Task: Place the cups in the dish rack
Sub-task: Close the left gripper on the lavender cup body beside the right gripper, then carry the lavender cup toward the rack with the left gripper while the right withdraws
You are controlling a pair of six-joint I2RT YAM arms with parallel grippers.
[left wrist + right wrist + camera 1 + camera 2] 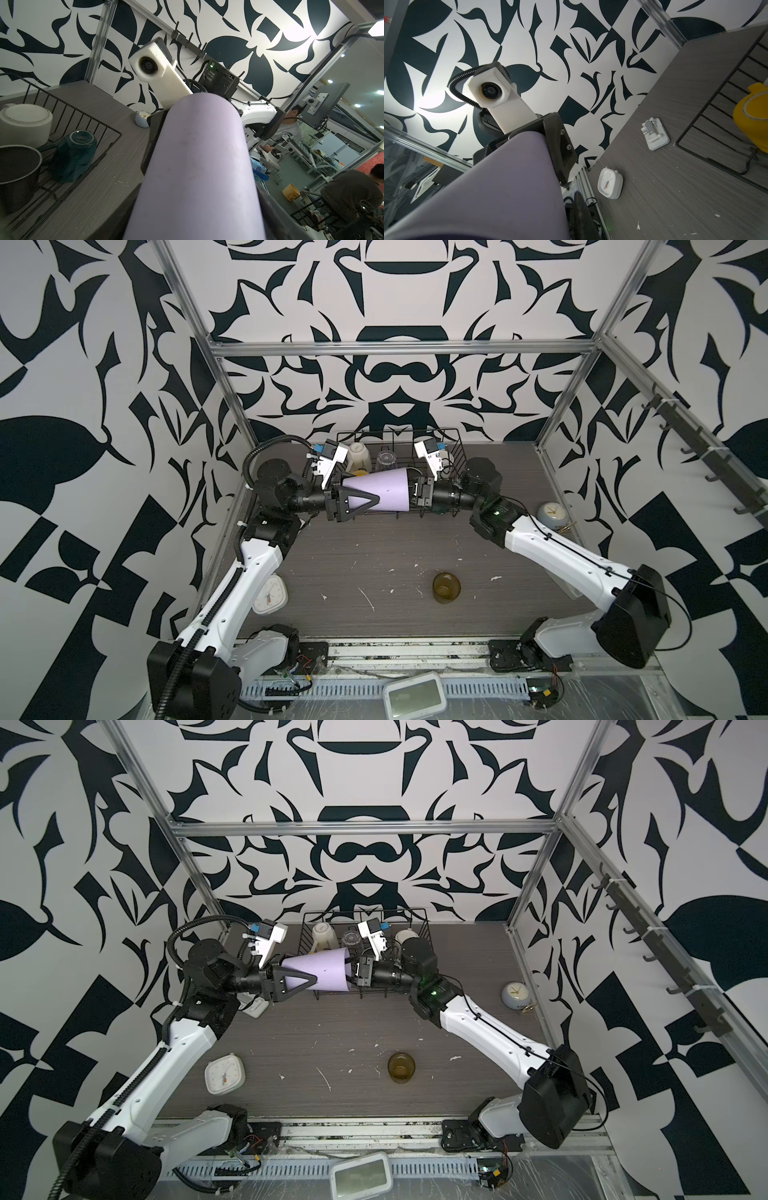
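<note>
The lilac tumbler (384, 491) hangs on its side high above the table in front of the dish rack (456, 450), not in it yet. The left gripper (361, 497) is clamped around its narrow end. The right gripper (415, 493) sits at the rim end, and it's opening to let go.

Already inside the rack:
- teal mug (72, 155)
- black mug (16, 172)
- yellow mug (751, 116)
- clear glass (386, 460)
- faceted white mug (359, 452)
- plain white mug (25, 122)

Left to go, by the look of it: this tumbler, plus the amber glass (446, 587) well in front of the rack.
</note>
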